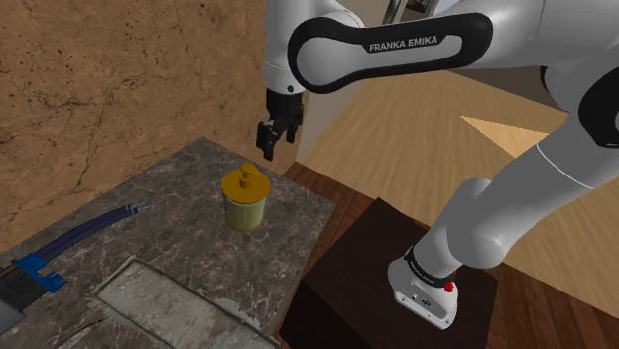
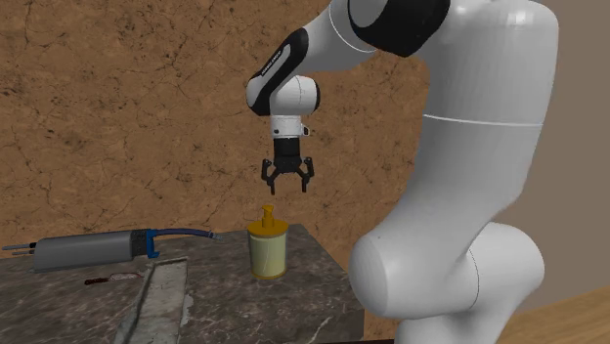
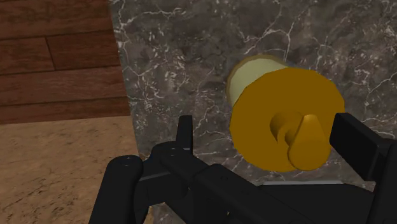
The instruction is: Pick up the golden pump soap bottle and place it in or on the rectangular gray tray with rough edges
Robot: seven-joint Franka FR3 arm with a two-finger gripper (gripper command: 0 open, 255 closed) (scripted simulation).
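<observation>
The golden pump soap bottle [image 1: 245,199] stands upright on the dark marble counter [image 1: 188,174], with a pale body and a golden cap and pump. My black gripper [image 1: 277,141] hangs open in the air above it, touching nothing. From the second exterior view, the gripper [image 2: 287,184] is a short way above the bottle [image 2: 266,246] and slightly to its right. Looking along the gripper [image 3: 266,128], the bottle's cap [image 3: 284,121] lies below, between the spread fingers. The grey rectangular tray [image 1: 164,305] lies flat on the counter nearer the shoulder view's bottom; it is also seen as the tray [image 2: 162,296].
A grey cylindrical tool [image 2: 83,251] with a blue clamp and dark blue hose [image 1: 94,224] lies along the counter's far side. The counter edge [image 1: 315,238] drops to wooden floor beside my dark stand [image 1: 382,278]. A brown rough wall [image 2: 117,117] backs the counter.
</observation>
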